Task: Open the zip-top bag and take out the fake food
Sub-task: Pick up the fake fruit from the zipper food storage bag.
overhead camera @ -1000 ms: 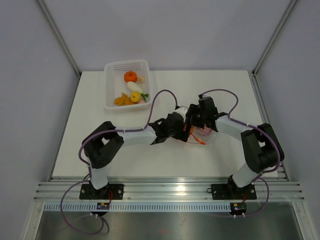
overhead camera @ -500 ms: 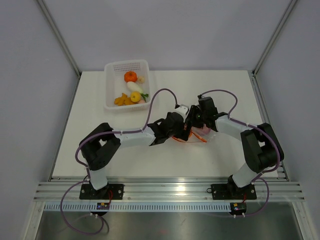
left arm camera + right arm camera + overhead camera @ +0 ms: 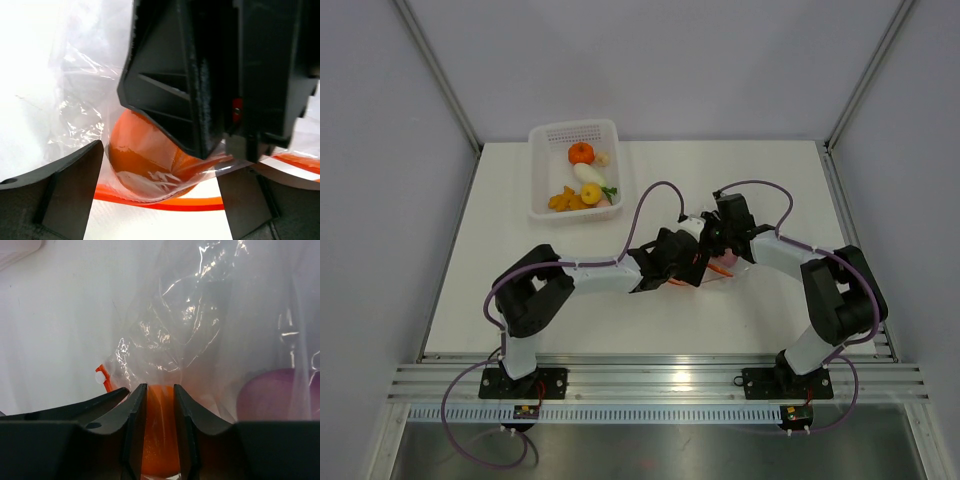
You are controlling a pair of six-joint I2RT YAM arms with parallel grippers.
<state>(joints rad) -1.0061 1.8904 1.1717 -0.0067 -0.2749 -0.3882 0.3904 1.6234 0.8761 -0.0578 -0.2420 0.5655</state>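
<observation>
A: Orange zipper strip [image 3: 160, 204] edges the zip-top bag [image 3: 185, 330]. Where's the bag rel. to the basket [image 3: 538, 170]?
B: Flat on the worktop [image 3: 770, 190], well apart from the basket, off its near-right corner. Both arms meet there.
A: What changed in the last sec?
B: Left arm stayed over the bag. Its left pincer [image 3: 162, 167] spread wider. The fingers now stand apart either side of an orange ball [image 3: 140, 155] inside the film, not gripping. The right pincer [image 3: 159, 390] narrowed: fingers nearly together, still a little apart at the film w/ orange showing between them.
A: Meaning?
B: Prob. right is to hold the bag while left goes for the ball. Some fake food [image 3: 582, 175] lies in the basket already. The ball & a purple piece [image 3: 272, 395] are in the bag, so the task's partway.
A: Materials?
B: Bag: thin, clear, crinkly, lots of glare; likely to slip & bunch. Ball: smooth, glossy, round, may roll. Purple piece: rounded. Basket: white, rigid, perforated. Pincer fingers: black, hard.
</observation>
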